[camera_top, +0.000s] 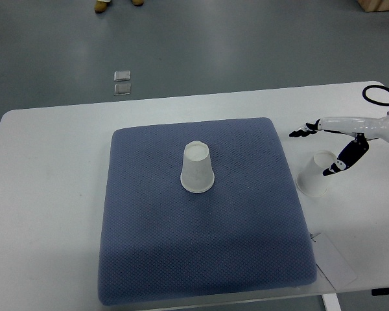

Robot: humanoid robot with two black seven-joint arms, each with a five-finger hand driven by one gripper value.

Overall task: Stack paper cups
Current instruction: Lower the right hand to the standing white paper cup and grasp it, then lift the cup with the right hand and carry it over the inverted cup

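One white paper cup (198, 168) stands upside down near the middle of the blue padded mat (201, 259). A second white paper cup (316, 175) stands upside down on the white table (52, 194), just off the mat's right edge. My right hand (316, 152) reaches in from the right edge above this second cup. Its fingers (303, 132) stretch left, clear of the cup, and its dark thumb (340, 163) hovers above the cup's upper right side. The hand is open and grips nothing. The left arm does not show.
A white paper tag (335, 260) lies at the mat's lower right corner. Two small clear squares (123, 83) rest on the grey floor beyond the table. A person's shoes (117, 5) show at the top edge, and a wooden box (380, 5) at the top right.
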